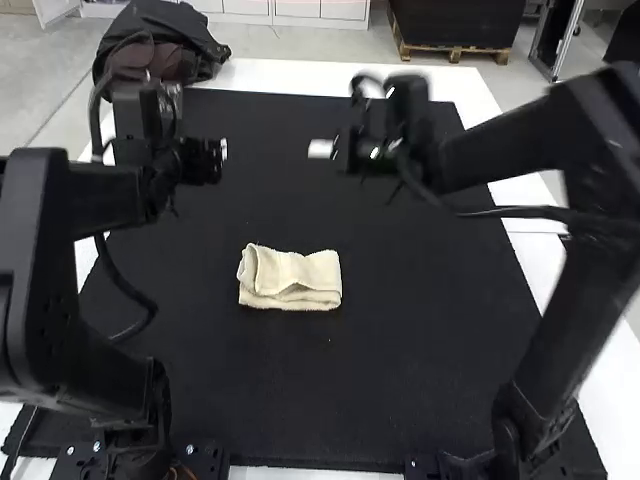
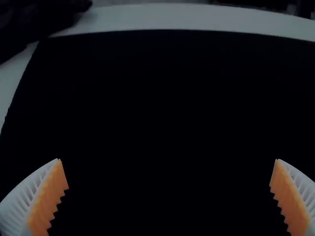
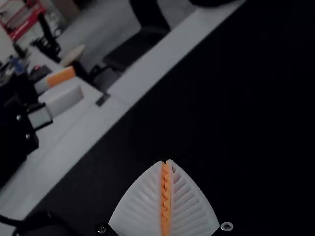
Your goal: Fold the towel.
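A white table [image 1: 245, 75] carries a broad black mat [image 1: 400, 410], its edges partly hidden behind the arms. In the high view, the right arm [image 1: 590, 120] spans from five o'clock to one, blurred near its gripper; the left arm [image 1: 40, 290] fills the nine o'clock side, its outer part cut off. The right wrist view shows a dark chair [image 3: 140, 46] beyond the table, its outline hard to make out.

From the towel in the high view, the left gripper [image 1: 220, 152] lies toward eleven o'clock and the right gripper [image 1: 322, 149] between twelve and one, both well apart from it. The left gripper's fingers stand wide apart, grasping nothing; the right's are closed together, pads meeting, with nothing visible between them.

The cream towel [image 1: 300, 272] lies near the mat's middle, folded into a compact oblong, one rounded edge toward nine o'clock; its inner layers are hidden.
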Robot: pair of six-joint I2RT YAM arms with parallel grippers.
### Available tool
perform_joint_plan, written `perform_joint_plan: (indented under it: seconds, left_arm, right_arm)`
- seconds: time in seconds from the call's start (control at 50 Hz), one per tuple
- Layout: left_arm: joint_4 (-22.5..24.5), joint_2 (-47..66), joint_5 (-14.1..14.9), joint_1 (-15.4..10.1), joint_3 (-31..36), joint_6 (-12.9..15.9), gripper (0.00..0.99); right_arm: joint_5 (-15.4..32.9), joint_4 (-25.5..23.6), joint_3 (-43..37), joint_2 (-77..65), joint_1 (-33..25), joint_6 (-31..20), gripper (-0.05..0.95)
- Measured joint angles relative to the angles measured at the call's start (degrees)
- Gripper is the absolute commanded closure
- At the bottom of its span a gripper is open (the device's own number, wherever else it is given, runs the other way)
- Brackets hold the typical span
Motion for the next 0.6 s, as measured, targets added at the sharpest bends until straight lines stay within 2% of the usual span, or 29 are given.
perform_joint_plan:
  seconds: [0.1, 0.26, 0.42, 0.6]
  left_arm:
    - [-2.3, -2.4, -0.1, -0.5, 4.1, -0.9, 0.033]
    - [-5.7, -6.4, -0.1, -3.6, 9.0, -2.1, 0.036]
    - [-7.0, -10.6, 0.0, -4.3, 10.2, -3.1, 0.043]
    - [-6.9, -16.3, 0.7, -7.3, 10.2, -5.0, 0.043]
  right_arm:
    - [-0.3, -1.0, 1.3, -5.9, -3.0, 1.6, 0.92]
    - [-0.4, -1.0, 2.0, -15.4, -7.5, 4.5, 0.92]
    - [-0.4, -1.4, 1.8, -25.5, -13.1, 7.2, 0.92]
    - [-0.5, -1.4, -1.3, -38.0, -20.7, 9.9, 0.92]
